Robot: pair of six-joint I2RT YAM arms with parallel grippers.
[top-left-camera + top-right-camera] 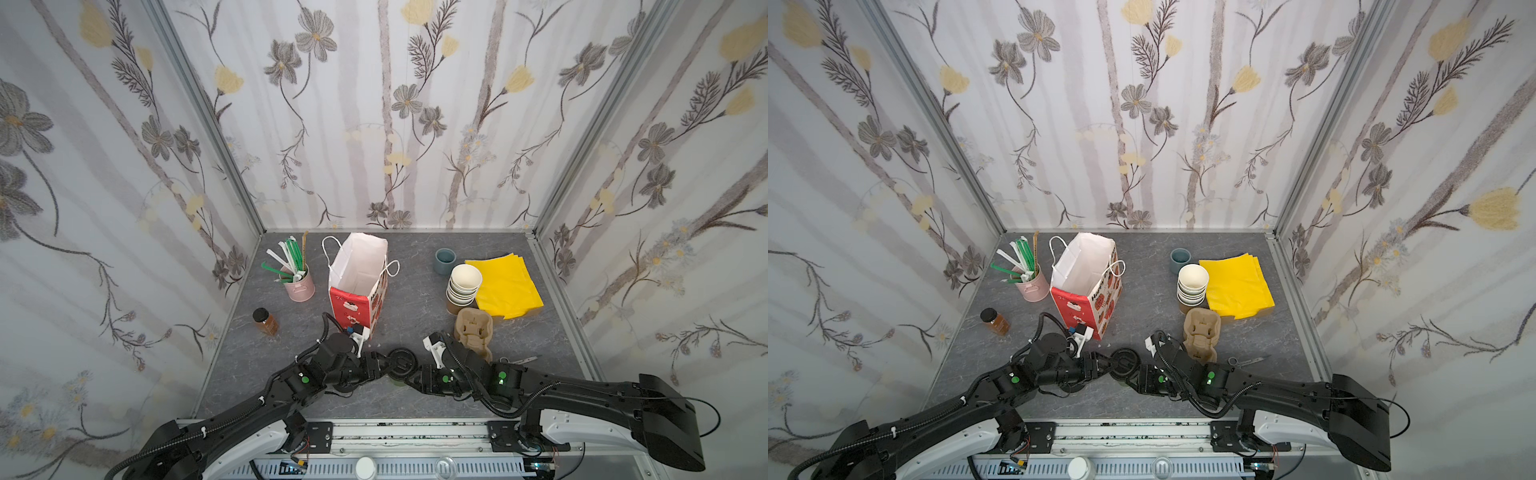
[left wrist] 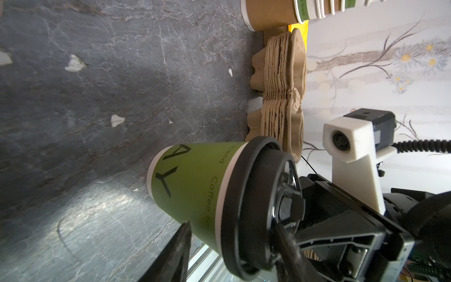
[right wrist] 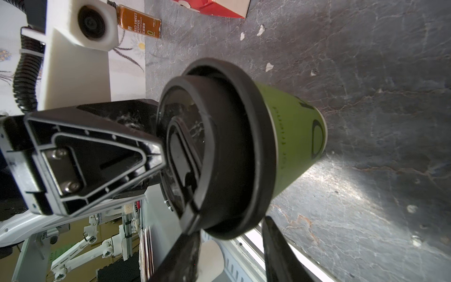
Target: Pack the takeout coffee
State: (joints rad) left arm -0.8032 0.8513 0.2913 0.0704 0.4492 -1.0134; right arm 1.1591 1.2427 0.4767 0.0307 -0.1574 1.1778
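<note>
Left pincer point(image 2: 233, 224) straddles takeout coffee point(image 2: 195, 183) rim; both top views unclear.

Grey tabletop point(image 1: 415, 307) bears paper bag point(image 1: 357, 291), pink tin point(image 1: 300, 289), jar point(image 1: 266, 322), cup stack point(image 1: 463, 286), napkins point(image 1: 507, 286), carriers point(image 1: 473, 334).

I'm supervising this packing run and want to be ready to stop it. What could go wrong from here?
1. The left gripper and right gripper both straddle the rim of the black lid on the takeout coffee; an uneven squeeze or pull might pop the lid or tip the cup.
2. The left wrist camera sits by the paper bag; lifting may topple it.
3. The carrier stack stands close beside the right arm and could get shoved.
</note>
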